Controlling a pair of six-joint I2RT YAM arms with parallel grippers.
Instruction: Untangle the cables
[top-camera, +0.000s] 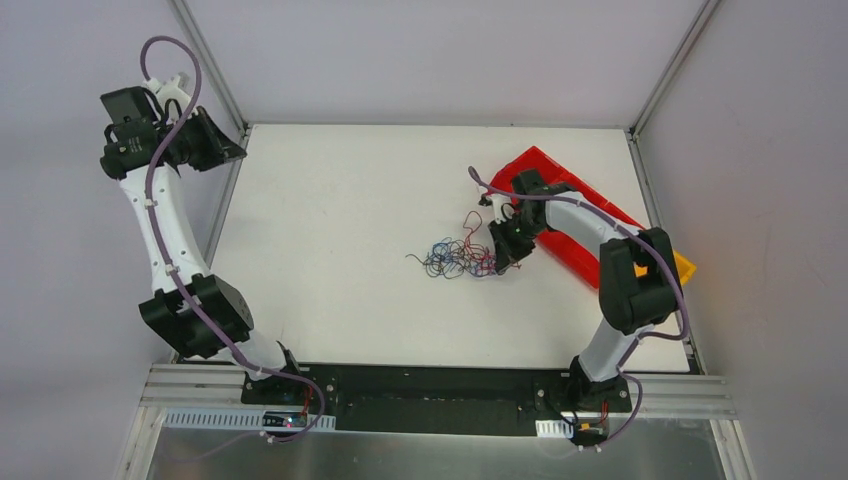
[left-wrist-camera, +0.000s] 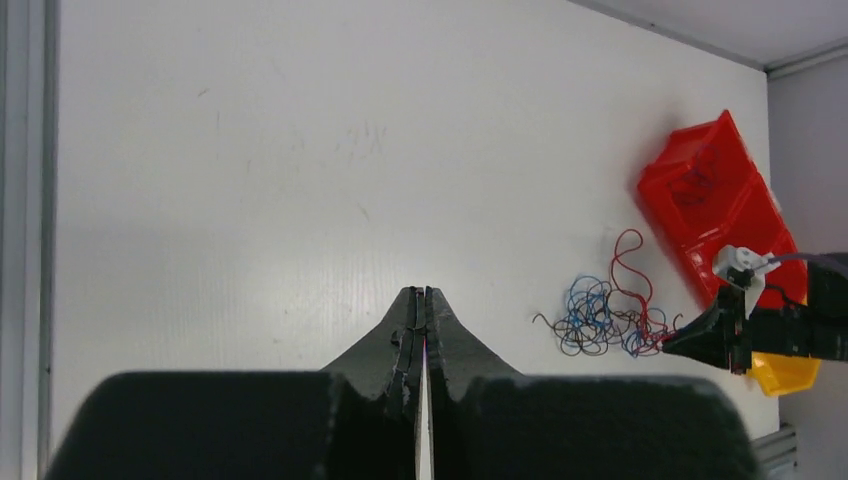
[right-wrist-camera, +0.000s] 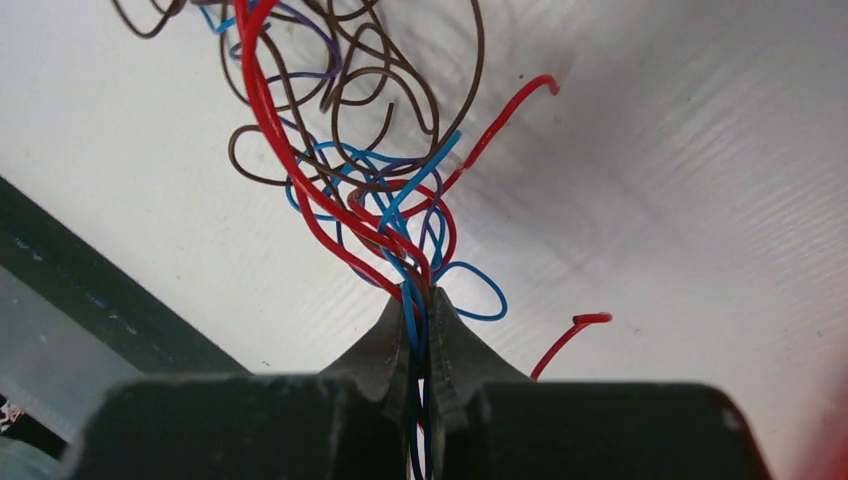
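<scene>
The cables (top-camera: 460, 256) are a small tangle of thin red, blue and dark brown wires on the white table, right of centre. They also show in the left wrist view (left-wrist-camera: 605, 315) and close up in the right wrist view (right-wrist-camera: 350, 170). My right gripper (top-camera: 497, 262) sits at the tangle's right edge. In its wrist view the right gripper (right-wrist-camera: 420, 300) is shut on blue and red strands that run between its fingers. My left gripper (top-camera: 225, 150) is raised at the table's far left corner, far from the cables. In its own view the left gripper (left-wrist-camera: 424, 295) is shut and empty.
A red bin (top-camera: 570, 215) lies on the table behind my right arm, with a yellow bin (top-camera: 682, 266) at its near end. Both bins show in the left wrist view, red (left-wrist-camera: 705, 195) and yellow (left-wrist-camera: 785, 372). Metal frame rails border the table.
</scene>
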